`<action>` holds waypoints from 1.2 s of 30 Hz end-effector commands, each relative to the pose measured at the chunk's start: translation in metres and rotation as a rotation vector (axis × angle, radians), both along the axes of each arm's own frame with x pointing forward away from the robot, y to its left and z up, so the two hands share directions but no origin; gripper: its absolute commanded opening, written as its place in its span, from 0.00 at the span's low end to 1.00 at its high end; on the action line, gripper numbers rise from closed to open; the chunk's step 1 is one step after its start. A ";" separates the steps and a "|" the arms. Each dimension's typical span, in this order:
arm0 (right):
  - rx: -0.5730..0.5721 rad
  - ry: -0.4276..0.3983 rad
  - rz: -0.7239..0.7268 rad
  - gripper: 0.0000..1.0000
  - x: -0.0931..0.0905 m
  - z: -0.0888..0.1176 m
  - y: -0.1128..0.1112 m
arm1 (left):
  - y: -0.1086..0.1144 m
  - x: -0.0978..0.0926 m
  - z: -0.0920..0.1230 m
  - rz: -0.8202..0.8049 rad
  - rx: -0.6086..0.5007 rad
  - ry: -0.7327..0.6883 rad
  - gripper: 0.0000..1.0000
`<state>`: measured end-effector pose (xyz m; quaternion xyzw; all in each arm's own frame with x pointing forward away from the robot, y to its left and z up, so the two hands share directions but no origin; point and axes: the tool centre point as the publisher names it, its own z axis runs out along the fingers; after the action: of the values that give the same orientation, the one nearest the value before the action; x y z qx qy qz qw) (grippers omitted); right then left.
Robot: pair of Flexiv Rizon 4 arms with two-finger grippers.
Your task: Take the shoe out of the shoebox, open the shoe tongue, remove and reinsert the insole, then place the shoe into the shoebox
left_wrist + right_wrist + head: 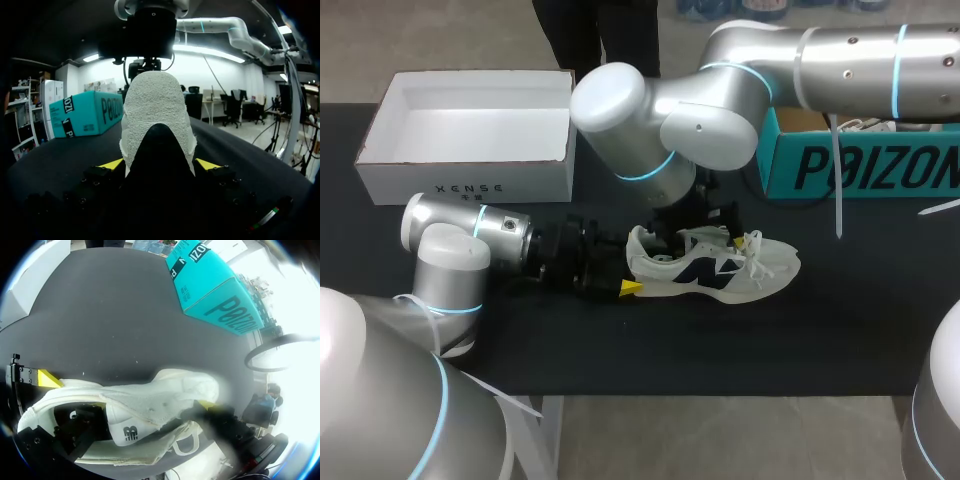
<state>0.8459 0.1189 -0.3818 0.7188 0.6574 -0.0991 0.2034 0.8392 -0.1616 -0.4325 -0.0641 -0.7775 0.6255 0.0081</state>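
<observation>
My left arm (450,270) lies closest to the head camera. Its big silver links fill the near left corner, and its wrist runs low and level toward the middle of the bench (840,330). The bench is covered in black and carries everything else. My right arm (720,90) comes in from the far right, passes above one corner of the teal box (865,160) and bends steeply down over the bench's middle. The teal box stands at the far right edge. Well apart from it, at the far left, sits the white shoebox (470,140), lid off, its pale inside facing up. The shoe (715,265) is outside both boxes, down at the middle of the bench and nearer to me than either one. It is white with a dark logo on its side, heel toward my left, toe toward my right, laces lying loose over the top. I cannot tell whether its sole rests flat on the cloth. My left claw (159,165) holds the shoe by the heel: in the left wrist view one yellow tip presses on each side of the rough white heel fabric, set fairly wide to take it in. My right claw (738,241) sits at the shoe's laced top. Its own view there is blurred, so I cannot tell whether it is gripping anything.
</observation>
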 end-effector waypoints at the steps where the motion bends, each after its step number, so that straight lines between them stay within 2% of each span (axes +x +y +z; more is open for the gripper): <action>1: 0.003 -0.013 0.003 1.00 -0.003 0.008 -0.004 | -0.003 0.000 -0.003 0.000 0.001 0.000 0.00; 2: 0.003 -0.015 0.003 0.88 -0.003 0.009 -0.005 | -0.003 0.000 -0.003 0.000 0.001 0.000 0.00; 3: 0.003 -0.017 0.002 0.63 -0.003 0.010 -0.006 | -0.003 0.000 -0.003 0.000 0.001 0.000 0.00; 4: 0.003 -0.018 0.002 0.48 -0.003 0.010 -0.006 | -0.003 0.000 -0.003 0.000 0.001 0.000 0.00; 6: 0.002 -0.020 0.000 0.35 -0.003 0.010 -0.008 | -0.003 0.000 -0.003 0.000 0.001 0.000 0.00; 9: 0.001 -0.020 -0.001 0.26 -0.004 0.010 -0.011 | -0.003 0.000 -0.003 0.000 0.001 0.000 0.00; 11: 0.001 -0.021 -0.005 0.14 -0.004 0.011 -0.013 | -0.003 0.000 -0.003 0.000 0.001 0.000 0.00; 12: 0.000 -0.023 -0.006 0.12 -0.005 0.012 -0.013 | -0.003 0.000 -0.003 0.000 0.001 0.000 0.00; 20: 0.002 -0.046 -0.026 0.16 -0.006 0.026 -0.024 | -0.003 0.000 -0.003 0.000 0.001 0.000 0.00; 30: 0.013 -0.048 -0.068 0.25 -0.005 0.029 -0.041 | -0.003 0.000 -0.003 0.000 0.001 0.000 0.00; 36: 0.032 -0.056 -0.047 0.55 -0.009 0.037 -0.032 | -0.003 0.000 -0.003 0.000 0.001 0.000 0.00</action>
<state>0.8420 0.0868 -0.3508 0.7415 0.6331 -0.0802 0.2073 0.8392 -0.1616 -0.4325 -0.0641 -0.7775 0.6255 0.0081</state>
